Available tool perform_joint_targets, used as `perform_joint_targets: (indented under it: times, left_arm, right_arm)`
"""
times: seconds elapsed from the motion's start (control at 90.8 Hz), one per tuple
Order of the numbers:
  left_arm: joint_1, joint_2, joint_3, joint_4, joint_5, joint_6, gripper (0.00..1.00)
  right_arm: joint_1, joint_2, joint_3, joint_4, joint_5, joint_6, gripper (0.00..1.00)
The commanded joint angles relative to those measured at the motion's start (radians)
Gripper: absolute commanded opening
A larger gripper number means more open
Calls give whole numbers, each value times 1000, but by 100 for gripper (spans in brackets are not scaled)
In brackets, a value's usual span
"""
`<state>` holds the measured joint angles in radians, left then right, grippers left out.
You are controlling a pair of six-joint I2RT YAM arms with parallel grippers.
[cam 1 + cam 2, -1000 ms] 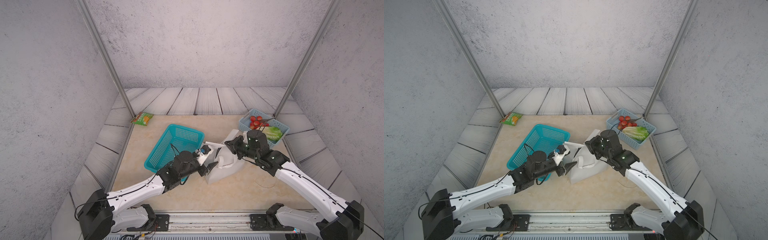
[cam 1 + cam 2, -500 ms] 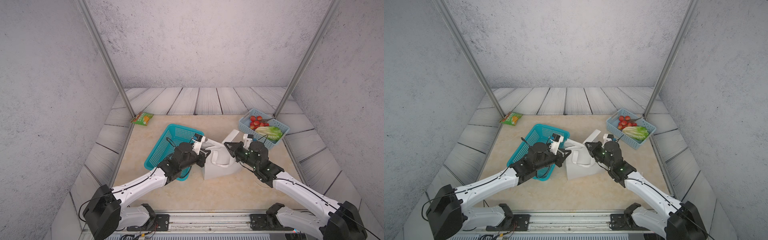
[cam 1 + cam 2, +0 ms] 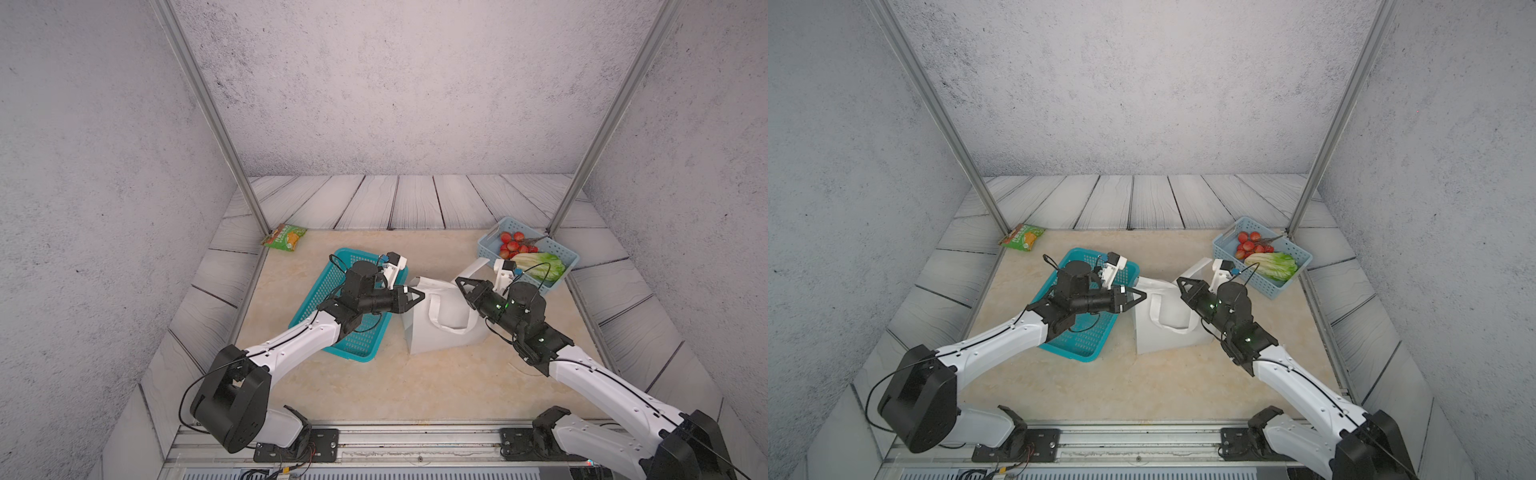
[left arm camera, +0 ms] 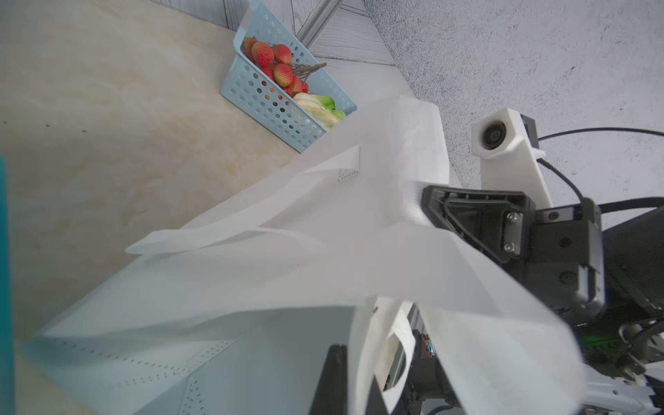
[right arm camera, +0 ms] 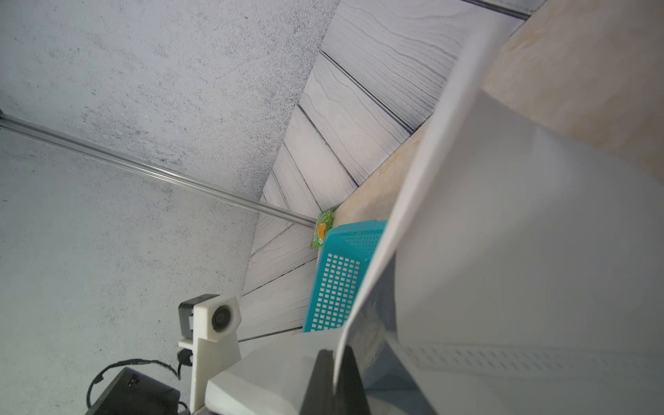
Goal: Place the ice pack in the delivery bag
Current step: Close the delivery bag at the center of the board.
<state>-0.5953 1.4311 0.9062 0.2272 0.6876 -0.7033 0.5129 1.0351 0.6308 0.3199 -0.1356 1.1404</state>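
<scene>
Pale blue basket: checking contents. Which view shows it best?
A top view looks into the pale blue basket: red fruit and lettuce. The left wrist view is closer, but the delivery bag hides part. The right wrist view misses it.

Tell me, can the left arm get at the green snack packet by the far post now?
Probably not at once. The left gripper is shut on the delivery bag, so it must let go first. After that the path over the teal basket to the green packet looks free.

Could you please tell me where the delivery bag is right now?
In a top view the delivery bag stands mid-table, between the teal basket and the pale blue basket.
</scene>
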Motion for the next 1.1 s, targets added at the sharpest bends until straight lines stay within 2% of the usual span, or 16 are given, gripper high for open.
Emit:
perform_joint_targets:
  times: [0.0, 0.066, 0.143, 0.231, 0.319, 0.407, 0.506, 0.605, 0.771, 0.804, 0.881, 0.958, 1.09]
  left_arm:
    - [27, 54, 51, -58, 89, -46, 0]
    - [28, 78, 80, -111, 106, -53, 0]
    - [26, 98, 95, -73, 144, -85, 0]
    - [23, 109, 109, 2, 204, -107, 0]
    - [25, 109, 113, 31, 244, -108, 0]
    - [25, 104, 111, 36, 253, -113, 0]
    - [30, 94, 109, 39, 245, -122, 0]
    - [44, 65, 101, 15, 245, -82, 0]
    - [103, -50, 67, -146, 220, 91, 50]
    - [117, -82, 67, -204, 218, 147, 57]
    - [163, -163, 80, -323, 208, 295, 65]
    - [190, -251, 89, -410, 118, 438, 78]
    - [158, -318, 99, -391, -5, 754, 99]
  right_arm:
    - [-8, -30, -112, 130, 48, -24, 0]
    - [-8, -29, -137, 251, 51, -11, 0]
    - [-7, -6, -49, 107, -5, -64, 0]
    - [-5, 37, -5, 17, 29, -46, 0]
    - [-3, 65, -29, 106, 87, 16, 0]
    - [-4, 108, -14, 178, 85, 39, 0]
    - [-2, 153, 16, 184, 49, 33, 0]
    - [-3, 152, -11, 173, 86, 42, 0]
    - [-4, 176, -23, 201, 93, 37, 0]
    - [-4, 186, -22, 207, 90, 37, 0]
    - [-4, 209, -22, 232, 90, 35, 0]
    - [-4, 224, -29, 268, 87, 33, 0]
    - [-4, 238, -34, 296, 63, 25, 0]
